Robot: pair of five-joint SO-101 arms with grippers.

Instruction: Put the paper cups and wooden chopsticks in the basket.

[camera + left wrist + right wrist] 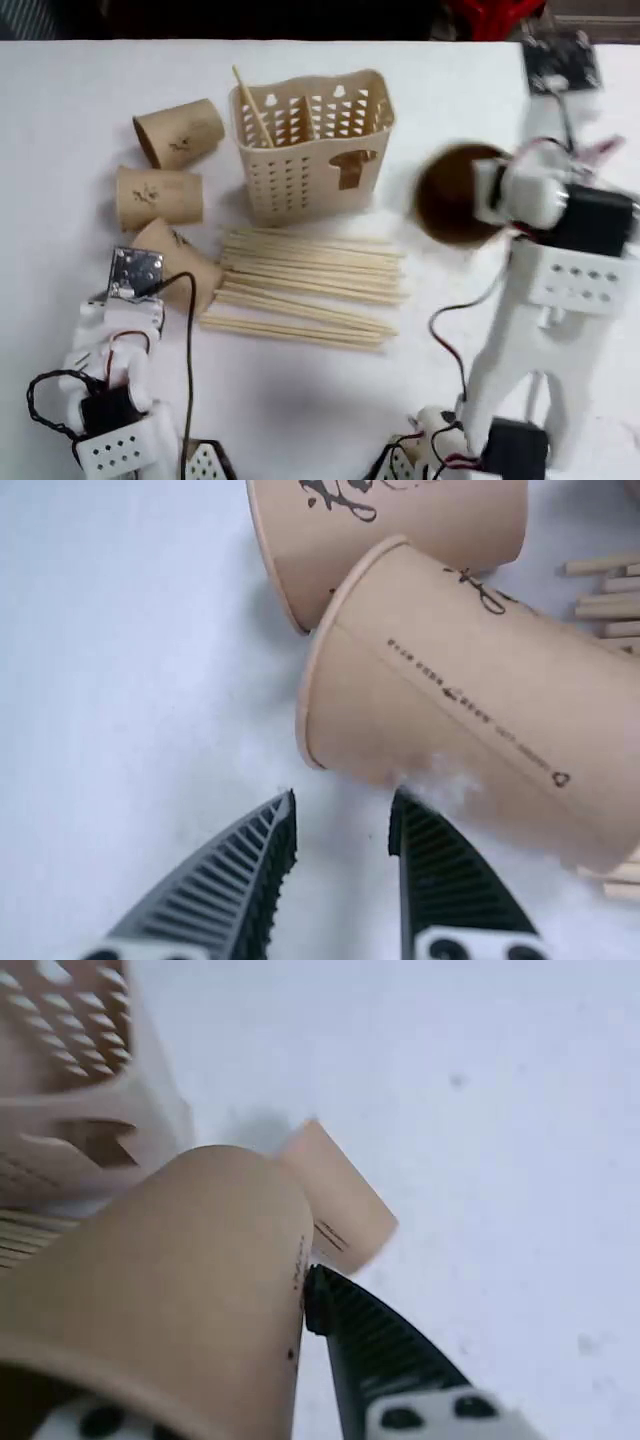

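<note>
Claws first: the right claw point(265, 1335) was clamped on a paper cup point(170, 1260), with one black finger pressed into its side. It held the cup up in the air just beside the basket point(310, 150). The left claw point(340, 825) sat low over the table point(120, 630), jaws partway apart with nothing between them. One tip was right at the rim of the nearest lying cup point(470, 700).

My guess is the step in hand was dropping the held cup in. I'd turn it bottom-down, centre it over a wide section and let go low. That basket looked light, and a knock on the rim could tip it or bounce the cup out.

As for the basket, it was divided, and a single chopstick point(252, 105) leaned in the section at the end nearest the cups. That was all I could make out inside. On the table, three other cups lay on their sides next to the basket. The loose chopsticks point(310, 290) were piled in front of it.
</note>
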